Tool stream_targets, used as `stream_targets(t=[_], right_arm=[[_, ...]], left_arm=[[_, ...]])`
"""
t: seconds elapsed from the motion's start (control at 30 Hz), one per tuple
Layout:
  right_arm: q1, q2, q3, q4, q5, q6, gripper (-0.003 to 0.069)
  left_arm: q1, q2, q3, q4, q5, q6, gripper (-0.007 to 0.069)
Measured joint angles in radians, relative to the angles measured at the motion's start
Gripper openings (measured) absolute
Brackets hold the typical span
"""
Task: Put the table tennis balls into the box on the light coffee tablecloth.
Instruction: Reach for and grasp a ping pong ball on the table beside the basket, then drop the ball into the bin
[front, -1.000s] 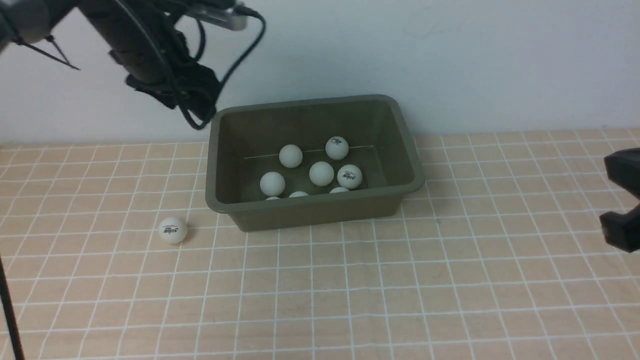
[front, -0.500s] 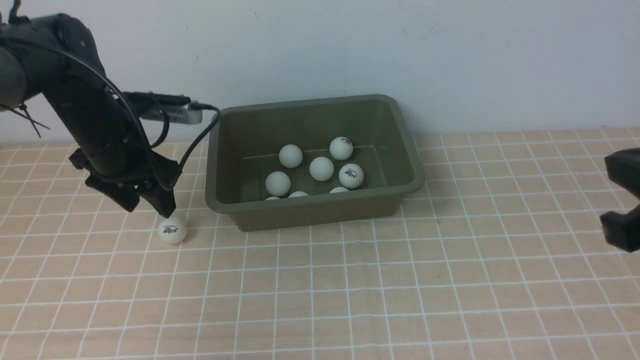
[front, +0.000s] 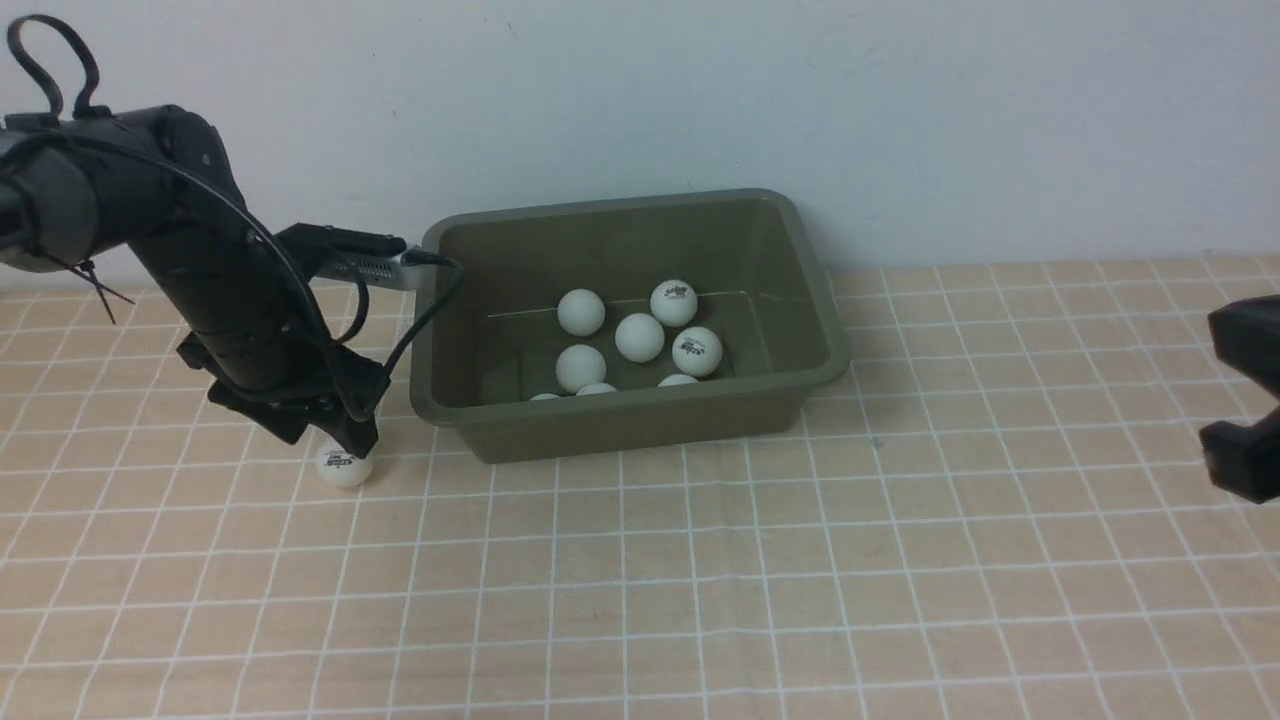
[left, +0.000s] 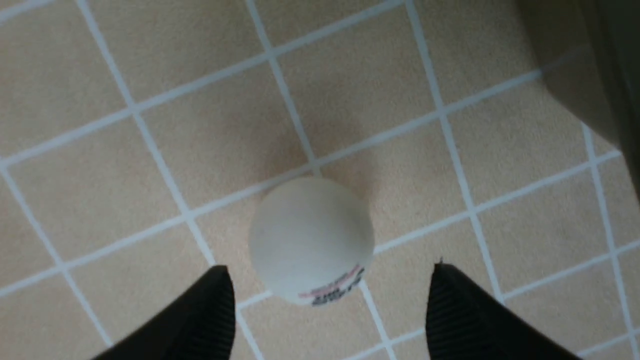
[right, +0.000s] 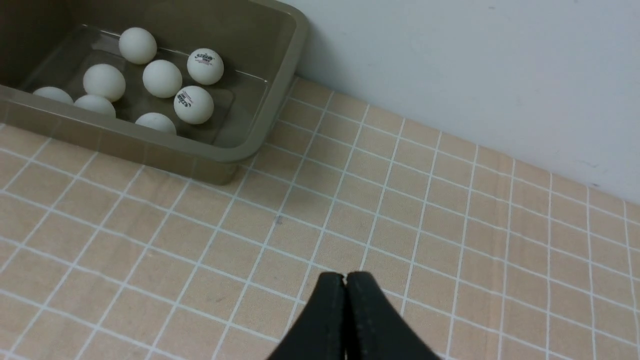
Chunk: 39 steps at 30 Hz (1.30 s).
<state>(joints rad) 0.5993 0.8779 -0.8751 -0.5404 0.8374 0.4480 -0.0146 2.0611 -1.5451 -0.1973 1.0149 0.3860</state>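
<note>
**A:** Where is the last small matte white ball (front: 344, 467)?

**B:** On the peach-beige gridded cloth (front: 700, 580), just left of the olive-green plastic tub (front: 620, 420). Your left gripper (front: 330, 437) hangs directly over it, jaws apart, one finger either side in the wrist view.

**A:** And the right gripper (right: 345, 280)?

**B:** Pressed together, well apart from it.

The desk wears a light coffee tablecloth (front: 800, 560) with white squares. The green box (front: 640, 425) sits on it. One white ball (front: 344, 466) lies beside the box.
</note>
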Motion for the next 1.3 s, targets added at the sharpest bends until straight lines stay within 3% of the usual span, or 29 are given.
stream_targets(t=[0.63,0.8,0.93,1.03,1.13,1.27,1.3], right_arm=[[0.0,0.0,0.0,0.0,-0.003,0.0,-0.0018],[0.0,0.0,0.0,0.0,-0.003,0.0,-0.0018],[0.0,0.0,0.0,0.0,-0.003,0.0,-0.0018],[0.0,0.0,0.0,0.0,-0.003,0.0,-0.0018],[0.0,0.0,0.0,0.0,-0.003,0.0,-0.0018],[0.0,0.0,0.0,0.0,-0.004,0.0,-0.0018],[0.0,0.0,0.0,0.0,-0.004,0.0,-0.0018]], left_arm=[[-0.007,0.083,0.0,0.002,-0.05,0.0,0.042],[-0.007,0.089,-0.002,0.007,-0.048,-0.012,0.0316],[-0.007,0.09,-0.045,0.074,0.016,-0.044,0.0316],[-0.008,0.091,-0.164,0.197,0.155,-0.085,0.0316],[-0.008,0.09,-0.288,0.288,0.189,-0.135,0.0316],[-0.008,0.073,-0.418,0.248,0.202,-0.179,0.0316],[-0.013,0.063,-0.496,0.166,0.21,-0.181,0.0316]])
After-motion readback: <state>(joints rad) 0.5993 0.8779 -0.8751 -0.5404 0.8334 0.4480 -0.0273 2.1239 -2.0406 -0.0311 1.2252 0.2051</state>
